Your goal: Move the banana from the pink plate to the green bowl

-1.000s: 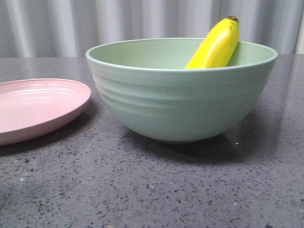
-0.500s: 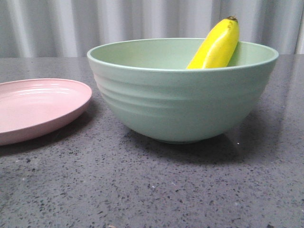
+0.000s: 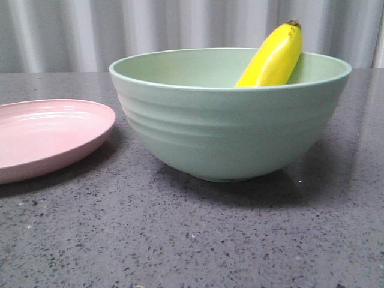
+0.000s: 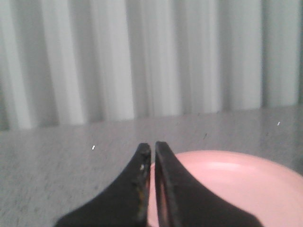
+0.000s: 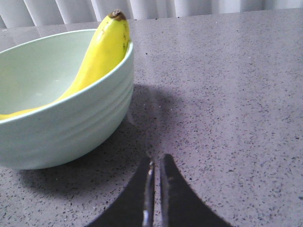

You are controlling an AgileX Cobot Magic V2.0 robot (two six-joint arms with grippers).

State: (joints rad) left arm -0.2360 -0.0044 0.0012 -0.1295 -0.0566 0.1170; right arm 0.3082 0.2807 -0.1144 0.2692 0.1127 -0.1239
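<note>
The yellow banana (image 3: pixel 273 57) leans inside the pale green bowl (image 3: pixel 228 129), its dark tip sticking up over the far right rim; it also shows in the right wrist view (image 5: pixel 102 52) resting in the bowl (image 5: pixel 61 118). The pink plate (image 3: pixel 48 135) lies bare at the left of the table. My left gripper (image 4: pixel 152 147) is shut and holds nothing, near the edge of the pink plate (image 4: pixel 236 184). My right gripper (image 5: pixel 156 161) is shut and holds nothing, low over the table beside the bowl. Neither gripper shows in the front view.
The dark grey speckled tabletop (image 3: pixel 192 240) carries the plate and bowl. A pale pleated curtain (image 3: pixel 180 30) hangs behind the table. The bowl casts a shadow on the table near my right gripper.
</note>
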